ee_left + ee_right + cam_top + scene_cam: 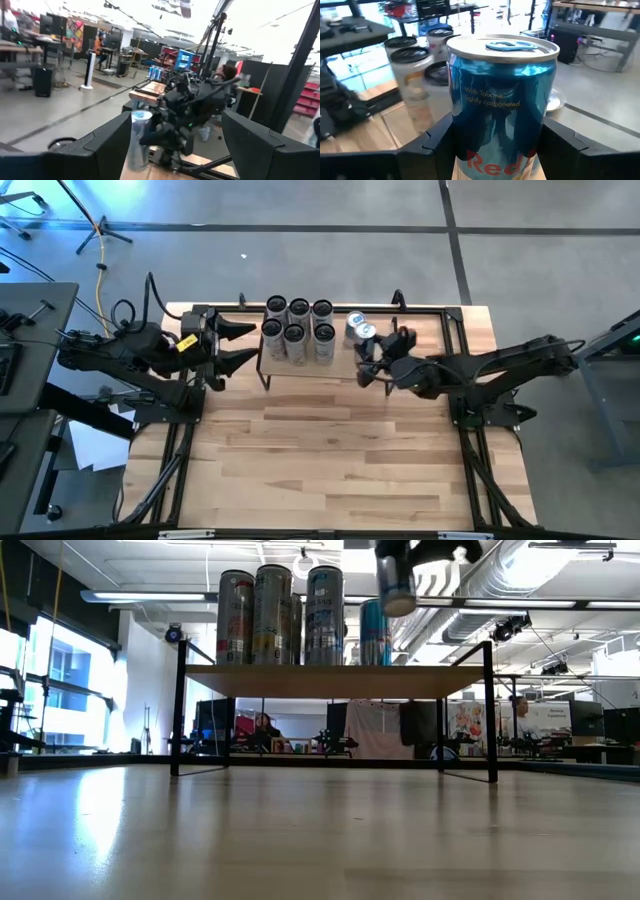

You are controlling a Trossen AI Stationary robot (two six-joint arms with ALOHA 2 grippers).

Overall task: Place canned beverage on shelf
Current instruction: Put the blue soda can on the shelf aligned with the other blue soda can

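The shelf (335, 679), a light wood top on thin black legs, stands at the table's far middle. Several tall cans (296, 332) stand on its top, with one blue can (370, 632) toward its right end. My right gripper (368, 352) is shut on a blue canned beverage (502, 95), which is above the shelf's right part (397, 585). My left gripper (240, 345) is open and empty, level beside the shelf's left end. My right gripper pinches the blue can's side wall (462, 125) between its two fingers, above the can's middle. The fingers come level from the table's right side. The can stands upright, lifted clear above the shelf top (397, 600).
A black rail frame (455, 360) runs around the table's far part and along both sides. The near half of the wood table (330, 470) lies in front of the shelf. A person shows in the room behind the table (100, 45).
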